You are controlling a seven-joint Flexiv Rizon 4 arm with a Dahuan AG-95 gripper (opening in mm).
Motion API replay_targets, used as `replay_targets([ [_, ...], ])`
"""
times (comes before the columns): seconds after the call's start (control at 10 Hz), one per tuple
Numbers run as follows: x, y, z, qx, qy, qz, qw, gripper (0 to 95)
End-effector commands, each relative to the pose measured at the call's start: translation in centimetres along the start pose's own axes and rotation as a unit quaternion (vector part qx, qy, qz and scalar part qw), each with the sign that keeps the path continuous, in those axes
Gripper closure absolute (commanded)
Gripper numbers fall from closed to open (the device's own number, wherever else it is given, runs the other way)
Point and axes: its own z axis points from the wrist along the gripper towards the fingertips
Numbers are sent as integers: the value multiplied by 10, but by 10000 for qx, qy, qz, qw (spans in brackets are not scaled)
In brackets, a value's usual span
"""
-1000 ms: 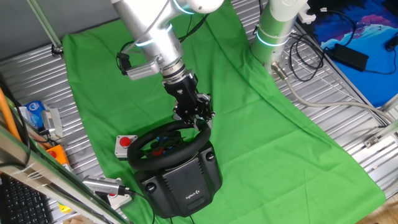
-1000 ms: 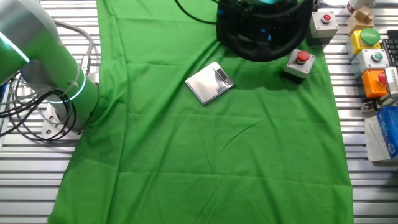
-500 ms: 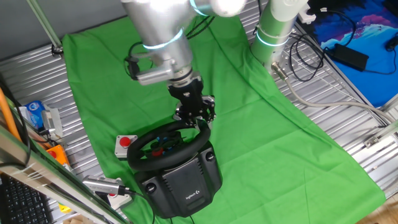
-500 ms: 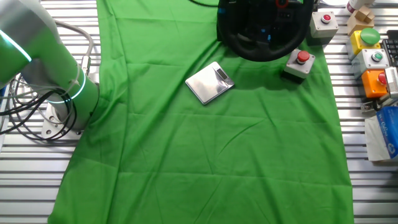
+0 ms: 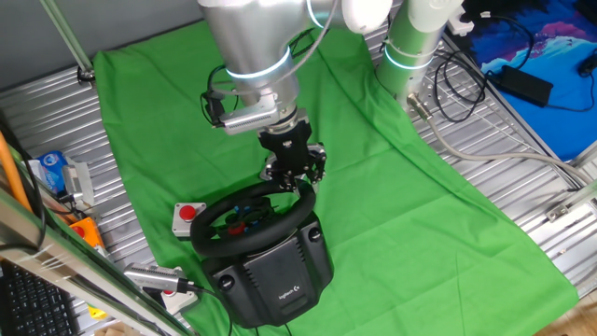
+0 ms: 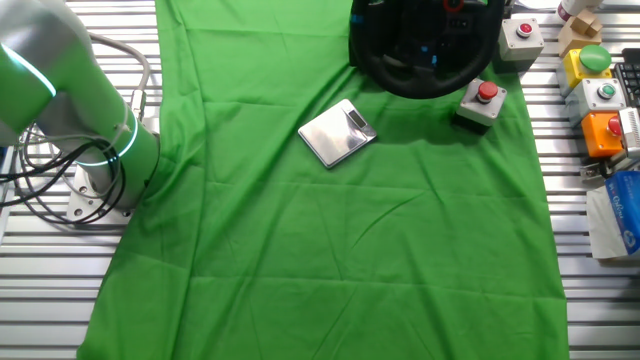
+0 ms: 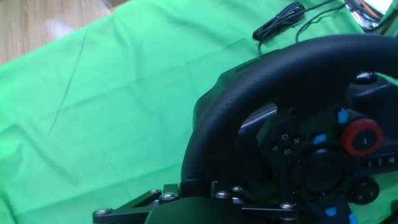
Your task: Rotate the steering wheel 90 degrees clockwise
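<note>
Green cloth [image 5: 392,187] drapes the slatted metal tabletop [image 5: 522,177], and the black round steering wheel [image 5: 250,217] with red and blue hub buttons sits on its bulky black base [image 5: 275,273] near the cloth's edge. At the wheel's rim the claw [image 5: 300,180] makes contact, though I cannot tell whether it is clamped; a small grey box with a red button [image 5: 187,217] lies just beside the wheel.

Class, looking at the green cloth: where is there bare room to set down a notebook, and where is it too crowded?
Free: the wide green cloth below the silver scale, and the strip between scale and robot base. Crowded: the top corner, where the steering wheel, gripper and red-button box cluster beside the coloured button boxes.
</note>
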Motion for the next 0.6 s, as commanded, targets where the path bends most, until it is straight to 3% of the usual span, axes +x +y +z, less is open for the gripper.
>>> replay_targets([
  [0.1,-1,0,0,19,5,-75,10000,950],
  [0.6,0,0,0,7,45,-56,10000,950],
])
